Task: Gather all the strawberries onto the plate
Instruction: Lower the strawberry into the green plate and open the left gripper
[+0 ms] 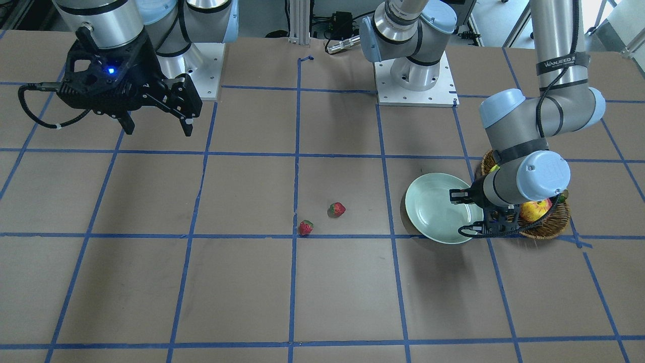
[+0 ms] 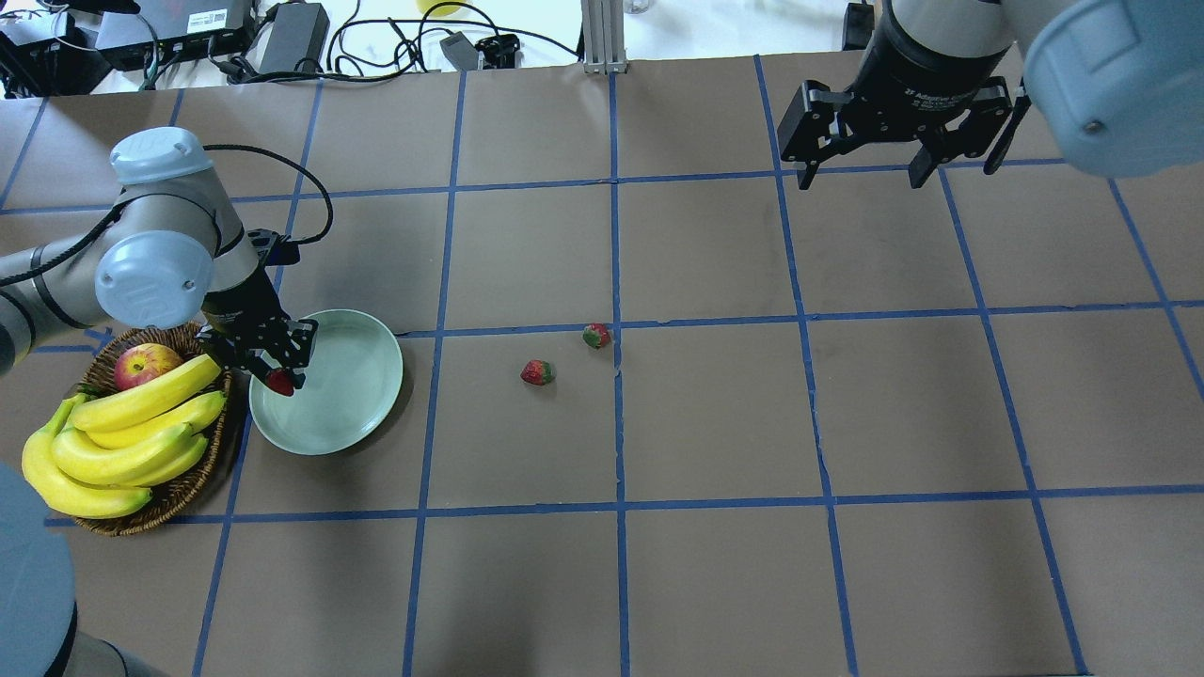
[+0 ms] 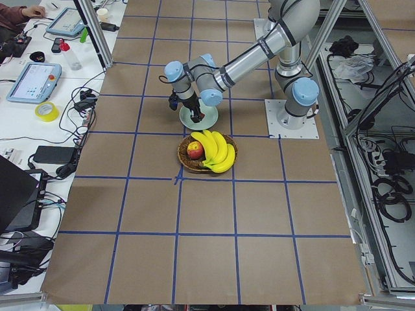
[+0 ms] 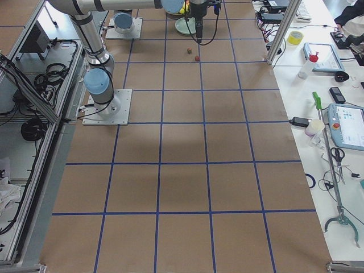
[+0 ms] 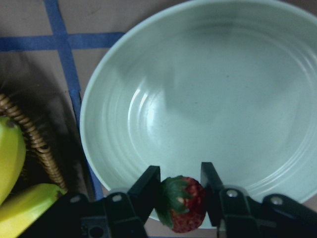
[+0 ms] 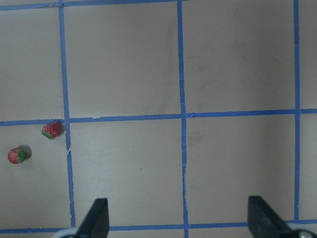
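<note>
Your left tool (image 5: 181, 184) clamps a small red green-capped strawberry (image 5: 184, 204) above the near rim of the round mint-green plate (image 5: 223, 99), poised for release, while your right tool (image 1: 158, 130) hangs spread and idle.

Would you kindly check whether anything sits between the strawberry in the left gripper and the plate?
Nothing visible does. The left gripper holds the strawberry right over the plate, near its rim beside the basket, with only bare plate below.

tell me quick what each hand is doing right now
left hand: closed on a strawberry, over the plate edge
right hand: open, holding nothing
</note>
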### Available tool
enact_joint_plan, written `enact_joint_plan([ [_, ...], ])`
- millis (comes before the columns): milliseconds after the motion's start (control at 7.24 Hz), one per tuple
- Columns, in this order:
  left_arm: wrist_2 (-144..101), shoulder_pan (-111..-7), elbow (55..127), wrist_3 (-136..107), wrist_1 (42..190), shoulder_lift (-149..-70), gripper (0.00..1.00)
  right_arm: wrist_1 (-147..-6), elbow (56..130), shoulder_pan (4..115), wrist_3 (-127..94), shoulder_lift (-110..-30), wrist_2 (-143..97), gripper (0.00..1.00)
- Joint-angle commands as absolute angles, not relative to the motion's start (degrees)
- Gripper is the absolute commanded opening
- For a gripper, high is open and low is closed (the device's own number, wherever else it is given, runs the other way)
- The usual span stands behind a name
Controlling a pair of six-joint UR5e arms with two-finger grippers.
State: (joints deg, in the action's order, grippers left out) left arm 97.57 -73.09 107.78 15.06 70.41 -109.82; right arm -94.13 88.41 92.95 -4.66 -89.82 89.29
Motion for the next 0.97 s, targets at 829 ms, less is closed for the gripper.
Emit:
enact_joint_plan([
  [829, 83.6, -88.8, 100.7, -9.7, 73.6, -108.6, 1.00, -94.1, 88.3, 92.7, -4.7, -89.8, 88.9, 1.00],
])
